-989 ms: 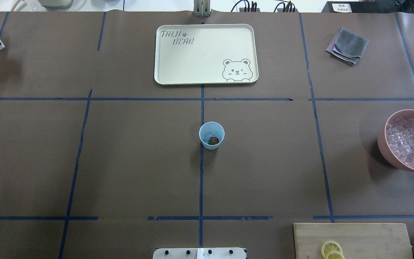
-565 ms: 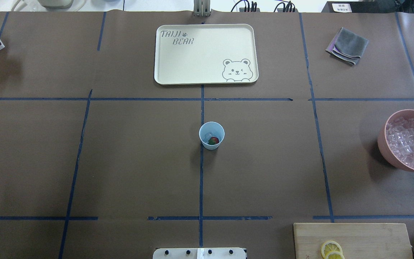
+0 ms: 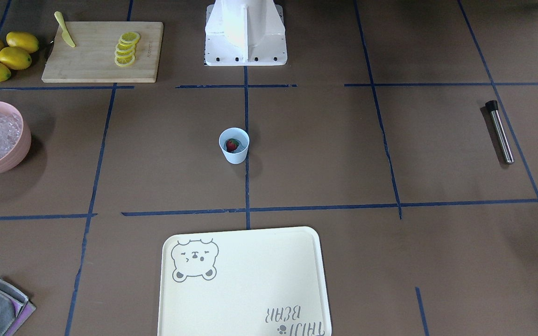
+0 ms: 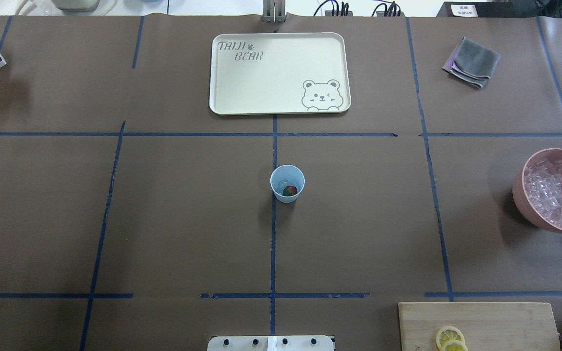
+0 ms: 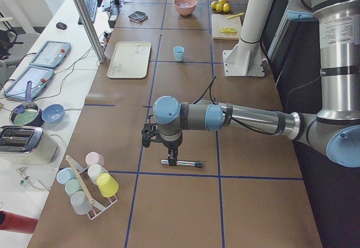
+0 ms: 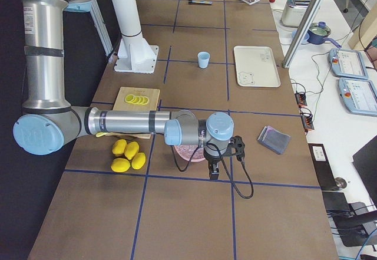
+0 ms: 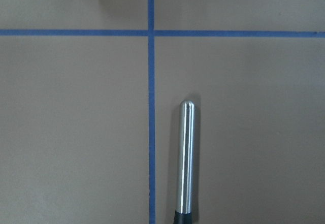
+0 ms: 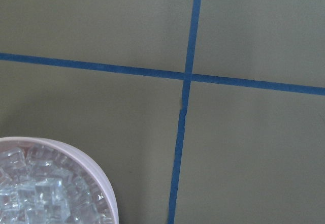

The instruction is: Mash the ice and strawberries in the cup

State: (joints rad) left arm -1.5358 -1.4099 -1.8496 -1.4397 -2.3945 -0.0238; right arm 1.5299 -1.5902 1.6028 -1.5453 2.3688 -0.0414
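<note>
Only exterior left shows the left gripper point(image 5: 171, 159) — over the metal rod point(image 5: 187, 163).

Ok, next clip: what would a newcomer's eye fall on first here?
The light blue cup alone at the table's middle, a red strawberry inside. Next the cream bear tray beyond it and the pink bowl heaped with ice at the robot's right edge. At the robot's left a metal rod lies under the left gripper.
</note>
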